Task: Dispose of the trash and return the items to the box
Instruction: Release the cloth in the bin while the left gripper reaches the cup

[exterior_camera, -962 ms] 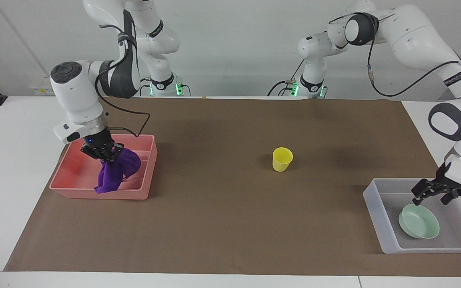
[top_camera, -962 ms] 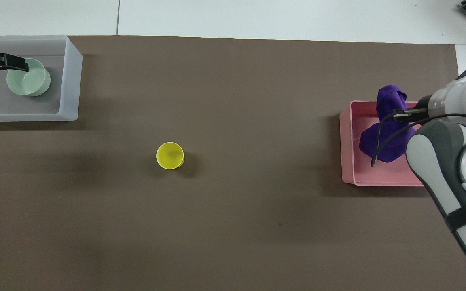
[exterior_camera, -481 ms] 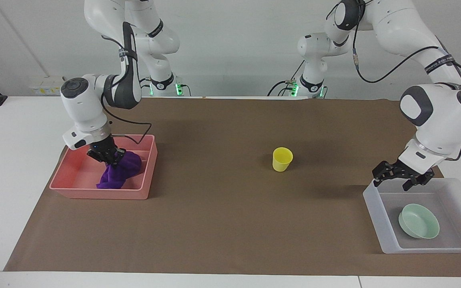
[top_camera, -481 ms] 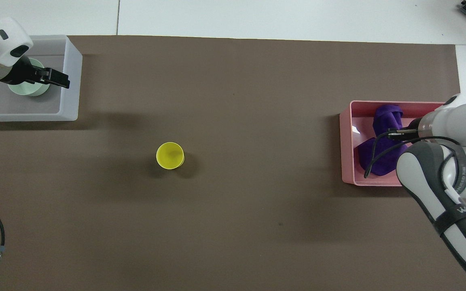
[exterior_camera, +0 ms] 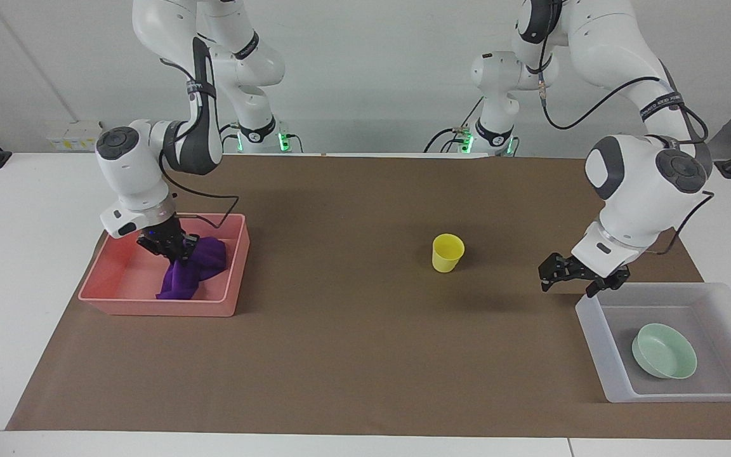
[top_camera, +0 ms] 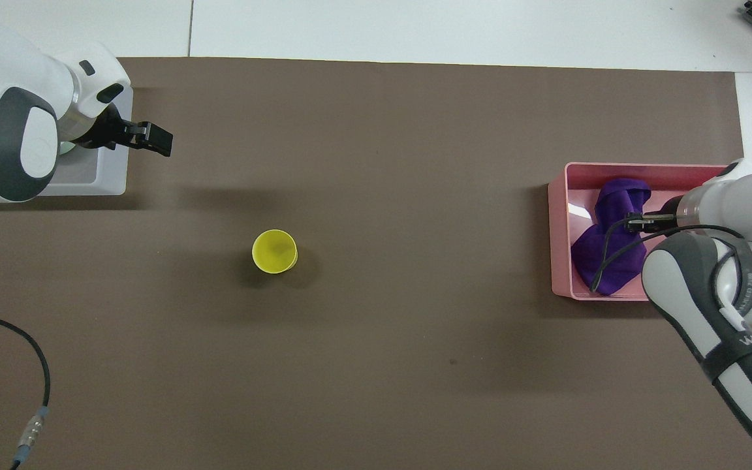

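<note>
Purple cloth (exterior_camera: 191, 271) lies crumpled in the pink tray (exterior_camera: 111, 289) at the right arm's end of the table. Right gripper (exterior_camera: 172, 249) sits on the cloth's top; whether its fingers grip it, I cannot tell. Yellow cup (exterior_camera: 447, 252) stands upright mid-mat. Mint-green bowl (exterior_camera: 664, 351) rests in the translucent box (exterior_camera: 600, 362). Left gripper (exterior_camera: 573, 274), jaws spread and empty, hangs over the mat just beside the box.

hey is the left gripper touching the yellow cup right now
Apart. In the facing view the left gripper hangs beside the box, with bare brown mat between it and the yellow cup; the overhead view shows the same gap.
</note>
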`<control>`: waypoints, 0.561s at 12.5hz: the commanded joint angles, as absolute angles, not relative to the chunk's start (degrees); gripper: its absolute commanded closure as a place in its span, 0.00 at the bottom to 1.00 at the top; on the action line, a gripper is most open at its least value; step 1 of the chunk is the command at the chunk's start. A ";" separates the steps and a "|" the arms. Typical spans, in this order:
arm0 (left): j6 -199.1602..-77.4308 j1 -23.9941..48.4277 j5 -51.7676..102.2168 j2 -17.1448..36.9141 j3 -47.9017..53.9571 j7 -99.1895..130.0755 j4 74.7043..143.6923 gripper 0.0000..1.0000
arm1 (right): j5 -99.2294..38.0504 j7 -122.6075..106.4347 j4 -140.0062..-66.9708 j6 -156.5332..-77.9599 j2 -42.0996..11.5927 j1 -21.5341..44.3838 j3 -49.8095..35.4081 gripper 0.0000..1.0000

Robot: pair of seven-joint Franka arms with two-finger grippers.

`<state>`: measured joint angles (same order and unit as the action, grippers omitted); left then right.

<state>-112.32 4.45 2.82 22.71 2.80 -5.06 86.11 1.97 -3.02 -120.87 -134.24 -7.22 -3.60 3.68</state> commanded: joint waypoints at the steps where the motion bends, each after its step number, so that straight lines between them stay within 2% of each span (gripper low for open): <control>1: -114.69 7.55 1.76 19.86 1.85 0.41 90.61 0.00 | 1.93 -3.08 -119.81 -133.87 -5.54 -3.78 2.90 0.00; 7: -121.02 9.31 1.76 19.78 1.85 1.14 94.29 0.00 | 2.90 5.36 -114.18 -123.68 -0.89 -0.53 1.93 0.00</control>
